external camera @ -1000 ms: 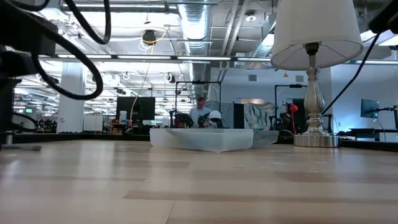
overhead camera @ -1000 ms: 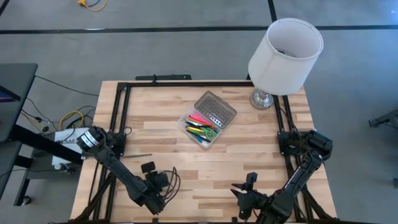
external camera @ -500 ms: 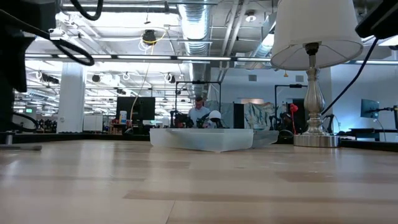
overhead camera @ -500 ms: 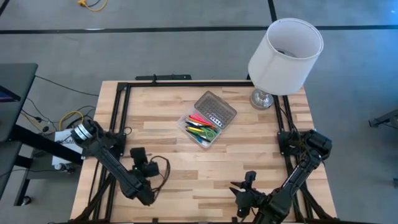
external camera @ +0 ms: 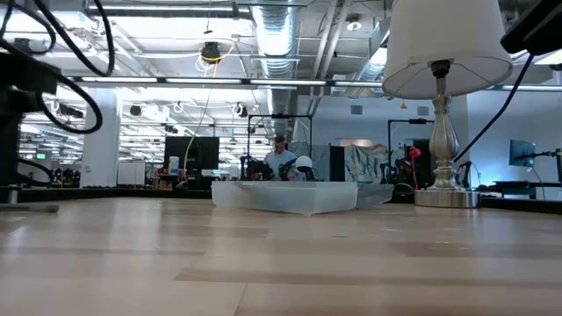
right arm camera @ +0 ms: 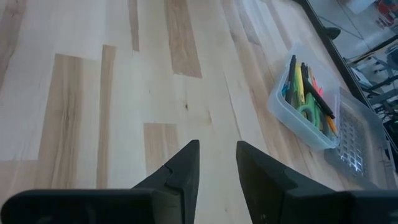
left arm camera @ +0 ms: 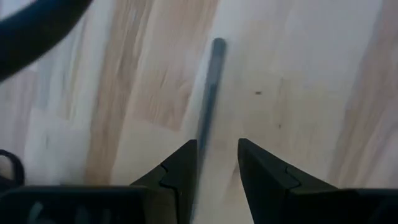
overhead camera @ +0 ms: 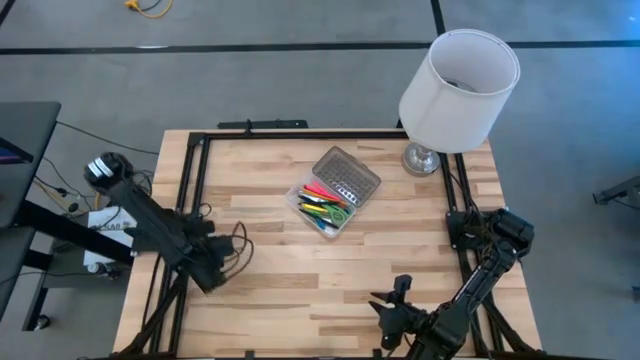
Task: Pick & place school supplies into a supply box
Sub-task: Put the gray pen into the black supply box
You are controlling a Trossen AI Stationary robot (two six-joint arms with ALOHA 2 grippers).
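Lying flat, a thin dark pencil (left arm camera: 210,93) runs between the left gripper's (left arm camera: 216,155) parted jaws.

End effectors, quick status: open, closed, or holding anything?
Left end effector: open, holding nothing, a dark pencil lying on the table between its fingers.
Right end effector: open, empty.

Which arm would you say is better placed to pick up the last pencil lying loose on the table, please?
The left. Its gripper hangs open right over the dark pencil near the table's left edge, while the right gripper waits at the front, far from it.
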